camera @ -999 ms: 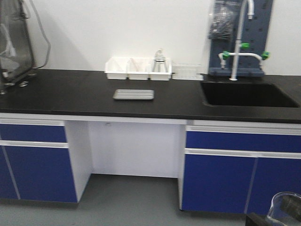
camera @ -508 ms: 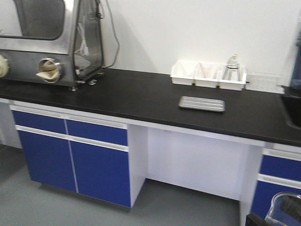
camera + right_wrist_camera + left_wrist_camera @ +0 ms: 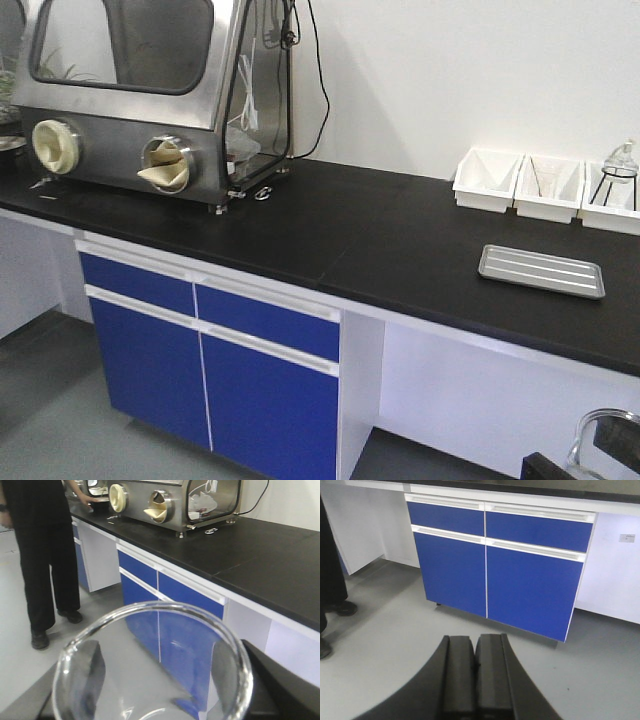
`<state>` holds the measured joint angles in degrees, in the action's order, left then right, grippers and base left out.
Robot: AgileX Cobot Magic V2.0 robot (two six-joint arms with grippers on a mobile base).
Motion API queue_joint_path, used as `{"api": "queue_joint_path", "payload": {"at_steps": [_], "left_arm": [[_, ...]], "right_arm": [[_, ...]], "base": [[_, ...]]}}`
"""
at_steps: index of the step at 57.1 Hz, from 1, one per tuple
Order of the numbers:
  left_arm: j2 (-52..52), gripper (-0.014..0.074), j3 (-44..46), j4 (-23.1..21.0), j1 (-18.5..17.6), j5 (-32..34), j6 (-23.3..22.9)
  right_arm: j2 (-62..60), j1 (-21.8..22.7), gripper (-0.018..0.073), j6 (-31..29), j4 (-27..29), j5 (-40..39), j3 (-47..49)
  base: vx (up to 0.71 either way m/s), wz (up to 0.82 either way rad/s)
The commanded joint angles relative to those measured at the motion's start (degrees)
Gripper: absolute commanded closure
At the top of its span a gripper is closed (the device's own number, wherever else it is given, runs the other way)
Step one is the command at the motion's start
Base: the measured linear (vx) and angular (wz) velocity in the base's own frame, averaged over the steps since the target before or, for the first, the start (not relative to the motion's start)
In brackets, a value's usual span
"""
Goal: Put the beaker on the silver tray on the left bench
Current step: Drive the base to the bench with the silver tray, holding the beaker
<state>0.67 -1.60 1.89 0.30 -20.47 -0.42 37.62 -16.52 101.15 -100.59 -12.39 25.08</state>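
Note:
The beaker [image 3: 150, 608] is a clear glass cylinder whose rim fills the lower half of the right wrist view. My right gripper [image 3: 155, 690] is shut on it, with dark fingers [image 3: 87, 677] pressed against both sides of the glass. In the front view the beaker [image 3: 597, 448] shows at the bottom right corner, well below bench height. The silver tray [image 3: 541, 271] lies flat on the left bench's [image 3: 380, 245] black top, toward the right. My left gripper [image 3: 476, 647] hangs over the grey floor, shut with nothing between its pads.
A steel glove box [image 3: 150, 95] stands at the bench's left end. White bins [image 3: 520, 185] and a flask on a wire stand [image 3: 618, 172] sit behind the tray. Blue cabinet fronts [image 3: 495, 575] face me. A person in black [image 3: 42, 555] stands by the bench's far end.
The front view has swung left along the bench: the sink is gone, the glove box has come fully in, and the tray has shifted right. The beaker stays in my right gripper.

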Motion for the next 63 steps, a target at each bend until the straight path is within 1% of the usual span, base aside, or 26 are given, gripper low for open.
{"api": "queue_joint_path", "payload": {"at_steps": [1, 24, 63], "left_arm": [[0.9, 0.0595, -1.6, -0.1, -0.4, 4.4, -0.1], [0.9, 0.0595, -1.6, -0.1, -0.4, 4.4, -0.1], [0.9, 0.0595, -1.6, -0.1, -0.4, 4.4, -0.1]], "right_arm": [[-0.2, 0.2, 0.0567, 0.0, -1.4, 1.4, 1.8], [-0.2, 0.2, 0.0567, 0.0, -1.4, 1.4, 1.8], [-0.2, 0.2, 0.0567, 0.0, -1.4, 1.4, 1.8]], "base": [[0.46, -0.07], [0.48, -0.22], [0.42, -0.30]]}}
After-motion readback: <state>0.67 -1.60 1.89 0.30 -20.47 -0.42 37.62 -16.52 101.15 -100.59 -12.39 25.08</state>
